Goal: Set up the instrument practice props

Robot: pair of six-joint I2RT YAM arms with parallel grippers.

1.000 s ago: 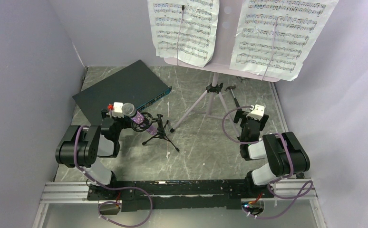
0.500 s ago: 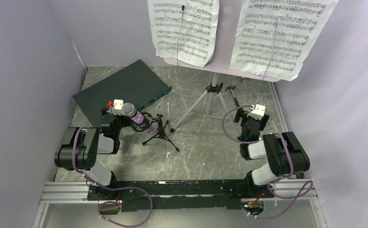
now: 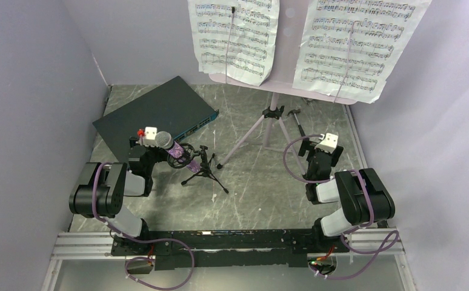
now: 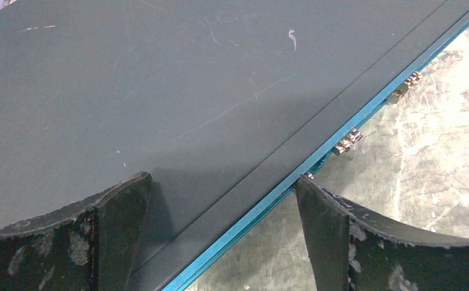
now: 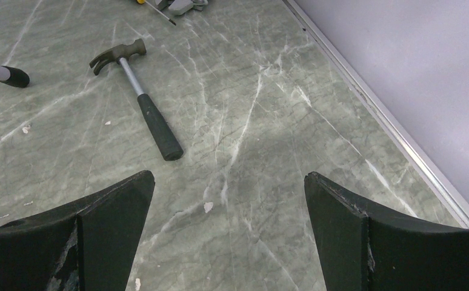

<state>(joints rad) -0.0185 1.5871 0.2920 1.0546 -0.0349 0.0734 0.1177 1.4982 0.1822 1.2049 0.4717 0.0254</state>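
Note:
The pale-lilac music stand (image 3: 286, 42) stands at the back on its silver tripod (image 3: 262, 127). It bears two white sheet-music pages, one on the left (image 3: 235, 36) and one on the right (image 3: 359, 42). The purple glitter microphone (image 3: 176, 154) rests tilted in the ring mount of the small black tripod mic stand (image 3: 206, 171). My left gripper (image 3: 142, 144) is just left of the microphone. It is open and empty, its jaws (image 4: 220, 182) over the near edge of the dark flat box (image 4: 159, 79). My right gripper (image 3: 320, 150) is open and empty over bare table (image 5: 227, 176).
The dark box with a teal edge (image 3: 153, 115) lies at the back left. A hammer (image 5: 150, 118) lies ahead of my right gripper, near a tripod foot (image 5: 14, 76). Small tools (image 5: 177, 5) lie farther back. Lilac walls close in the left, back and right sides.
My left arm has barely moved. The microphone stays in its stand. The right arm has barely moved.

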